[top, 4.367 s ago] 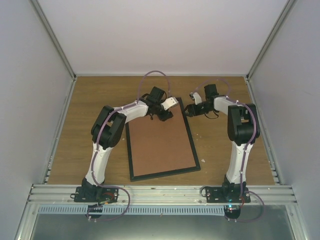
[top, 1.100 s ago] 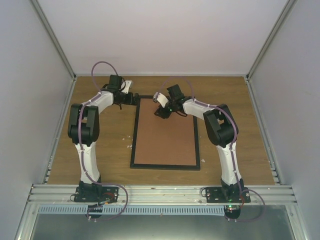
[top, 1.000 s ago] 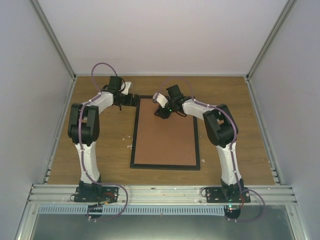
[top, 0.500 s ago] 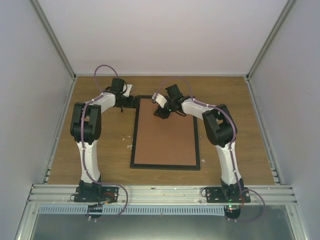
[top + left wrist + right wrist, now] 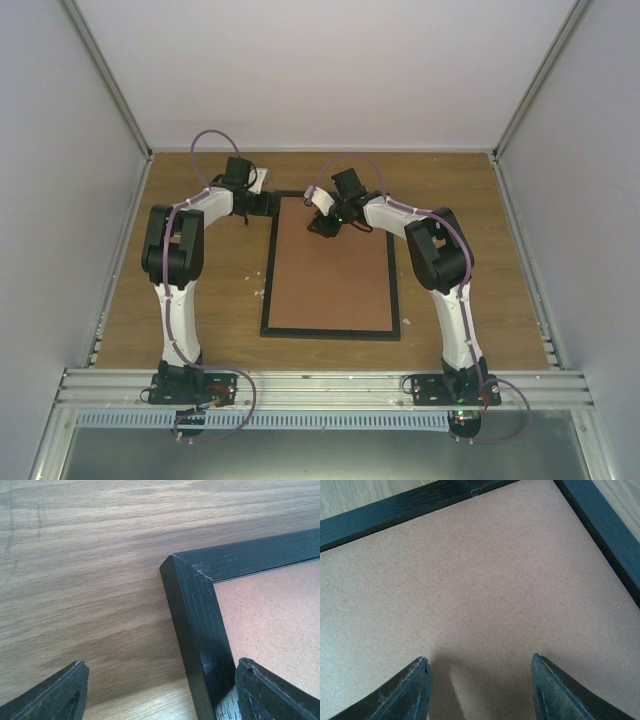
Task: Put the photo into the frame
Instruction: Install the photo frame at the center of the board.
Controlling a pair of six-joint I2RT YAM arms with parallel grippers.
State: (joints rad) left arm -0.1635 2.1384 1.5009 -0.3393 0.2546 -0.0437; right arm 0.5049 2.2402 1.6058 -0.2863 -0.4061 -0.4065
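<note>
Left wrist view, frame (image 5: 197,630) corner between left jaws, backing board (image 5: 270,620) cropped.

Robot lab cell, white panel walls (image 5: 330,70), aluminium front rail (image 5: 320,380), wooden tabletop (image 5: 470,210), left arm (image 5: 172,250), right arm (image 5: 440,262) bolted on

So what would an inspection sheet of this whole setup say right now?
Surface: wooden table, woodgrain top.
Job's things: black frame lies flat with a brown backing board inside it; photo not seen.
Clutter: small white specks left of the frame.
Grippers: left gripper open, straddling the frame's left rail near its far corner; right gripper open over the board, holding nothing.
Cables: purple cables loop along both arms.
Surroundings: white walls, metal rail at the near edge.
</note>
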